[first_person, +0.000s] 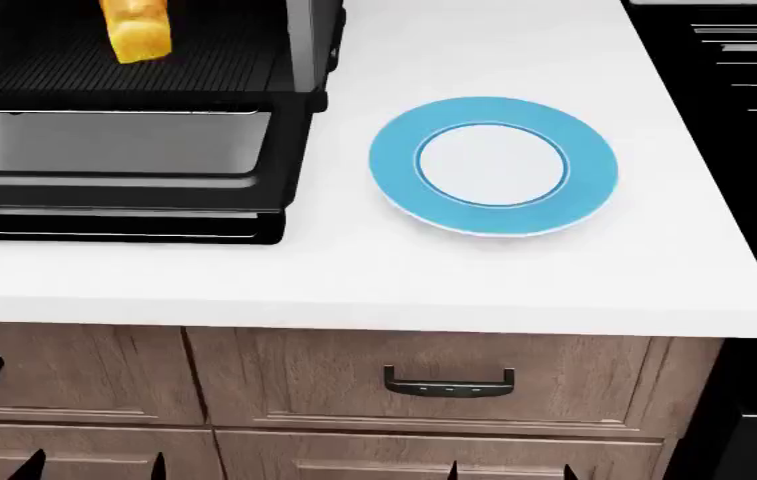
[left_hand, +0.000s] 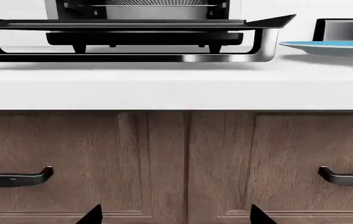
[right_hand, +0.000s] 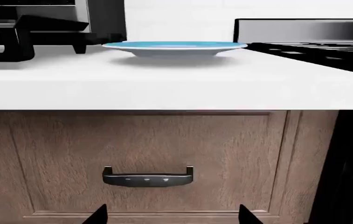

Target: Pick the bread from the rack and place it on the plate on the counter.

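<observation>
Head view: bread (first_person: 137, 30) sits on rack (first_person: 151, 65) inside open oven, far-left end of counter (first_person: 351, 270), well apart from plate (first_person: 493, 165). Loaf partly cropped; long axis prob runs front-to-back, can't confirm. Both grippers low by drawers, only tips show, jaws look spread. Risks imo: arm clipping oven door (first_person: 111, 142) on reach, loaf slipping.

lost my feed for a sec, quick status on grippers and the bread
Both grippers low in front of the drawers, apparently open, empty. Bread on the rack inside the open oven. Plate bare on the counter. Nothing in the way.
</observation>
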Controlling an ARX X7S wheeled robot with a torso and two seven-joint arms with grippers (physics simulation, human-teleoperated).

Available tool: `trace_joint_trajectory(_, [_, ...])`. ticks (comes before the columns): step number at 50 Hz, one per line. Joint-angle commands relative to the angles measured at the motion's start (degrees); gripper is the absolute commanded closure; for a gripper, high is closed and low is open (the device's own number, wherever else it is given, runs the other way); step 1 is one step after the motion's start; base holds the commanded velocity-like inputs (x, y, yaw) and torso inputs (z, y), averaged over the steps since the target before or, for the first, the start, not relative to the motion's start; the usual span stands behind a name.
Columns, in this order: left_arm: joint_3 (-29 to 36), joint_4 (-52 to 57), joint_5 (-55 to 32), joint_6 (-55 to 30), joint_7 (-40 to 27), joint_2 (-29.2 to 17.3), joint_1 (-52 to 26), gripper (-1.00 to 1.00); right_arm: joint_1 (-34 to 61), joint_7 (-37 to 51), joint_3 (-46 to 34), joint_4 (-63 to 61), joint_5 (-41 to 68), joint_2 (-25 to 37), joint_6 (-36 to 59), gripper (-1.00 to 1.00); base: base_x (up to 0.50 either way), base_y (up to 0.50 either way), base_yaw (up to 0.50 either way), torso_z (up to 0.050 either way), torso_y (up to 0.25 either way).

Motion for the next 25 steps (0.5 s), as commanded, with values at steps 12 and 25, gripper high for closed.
trace_joint_trajectory(12, [3.11,-0.22,-3.03,-0.87,-3.18,-2.60,-0.29,-1.00,0.06,3.41,-3.59,-0.11,2.98,3.01,-0.27,-1.00,0.00,0.00,0.00,0.000,0.000])
trace_joint_trajectory(25, [4.46,5.54,-6.12,0.22,-2.18,-4.74,2.91,-1.00,-0.36,4.35,-5.84,-2.22,3.26,4.36,1.67,-1.00,0.00,0.00,0.00,0.023,0.000])
